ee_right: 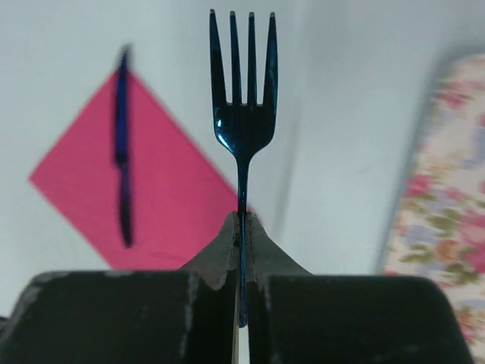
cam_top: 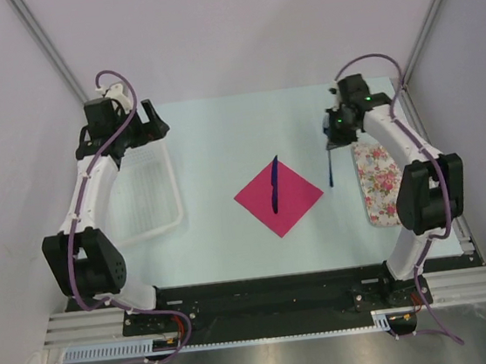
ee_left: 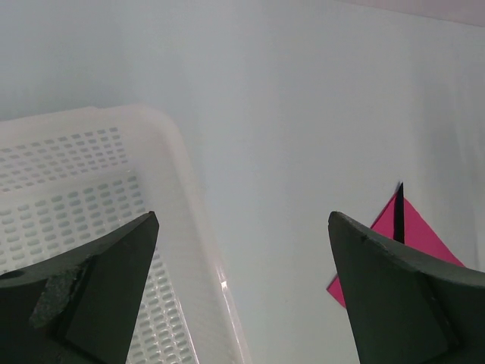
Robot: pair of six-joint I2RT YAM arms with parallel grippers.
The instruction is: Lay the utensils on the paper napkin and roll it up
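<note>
The pink paper napkin (cam_top: 278, 198) lies as a diamond at the table's middle, with one dark blue utensil (cam_top: 274, 184) lying on it. My right gripper (cam_top: 331, 141) is shut on a dark blue fork (ee_right: 243, 114) and holds it above the table, right of the napkin (ee_right: 144, 178), tines pointing away from me; the fork (cam_top: 330, 166) hangs beside the floral tray. The utensil on the napkin also shows in the right wrist view (ee_right: 123, 144). My left gripper (cam_top: 154, 122) is open and empty over the far corner of the white basket (ee_left: 83, 197). The napkin (ee_left: 413, 235) peeks past its right finger.
A white perforated basket (cam_top: 143, 193) stands at the left. A floral-patterned tray (cam_top: 380, 181) lies at the right, under my right arm. The enclosure walls rise close on both sides.
</note>
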